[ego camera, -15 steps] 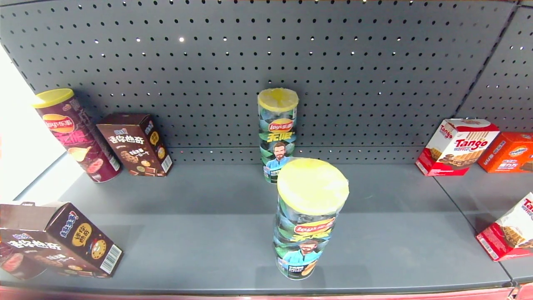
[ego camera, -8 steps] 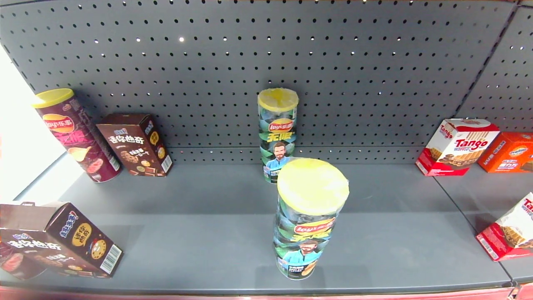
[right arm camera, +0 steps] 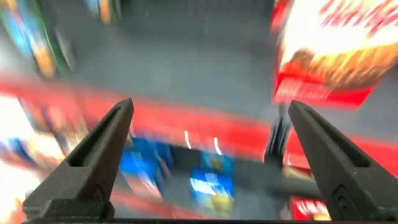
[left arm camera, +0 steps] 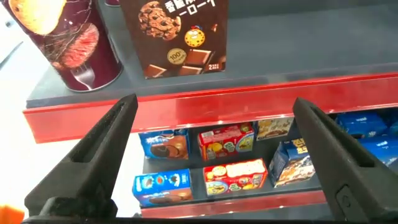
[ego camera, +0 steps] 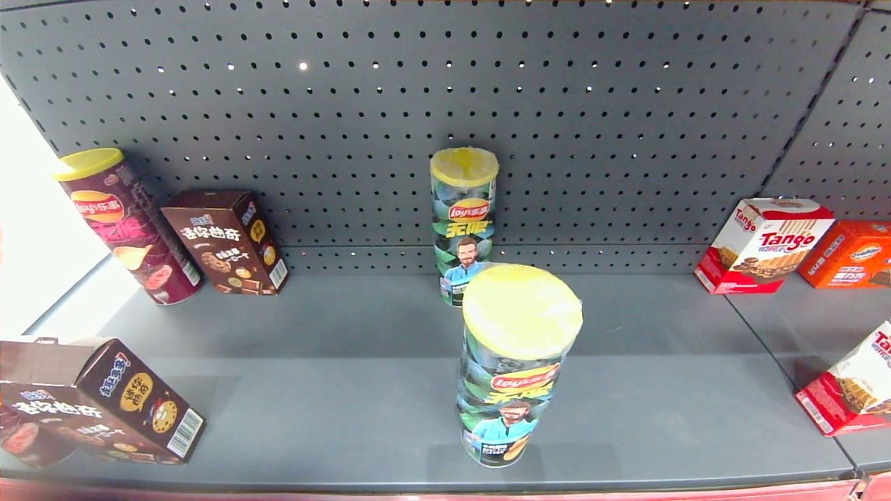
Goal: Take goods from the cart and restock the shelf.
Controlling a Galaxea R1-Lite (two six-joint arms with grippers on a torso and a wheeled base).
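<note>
Hovering low and left of the front green can (ego camera: 518,362) with the left claw (left arm camera: 214,106) spread apart, hanging low and right of it with the right claw (right arm camera: 210,107) gaping, showing that can upright on the shelf (ego camera: 334,390), twin can (ego camera: 464,223) just behind it

Left gripper (left arm camera: 212,102): two matte black fingers (left arm camera: 93,155), long wedges tapering toward tips, flat bevelled faces, stepped notch near base. Right gripper (right arm camera: 210,104): matching black tapered fingers (right arm camera: 93,155), small round mark near base.
</note>
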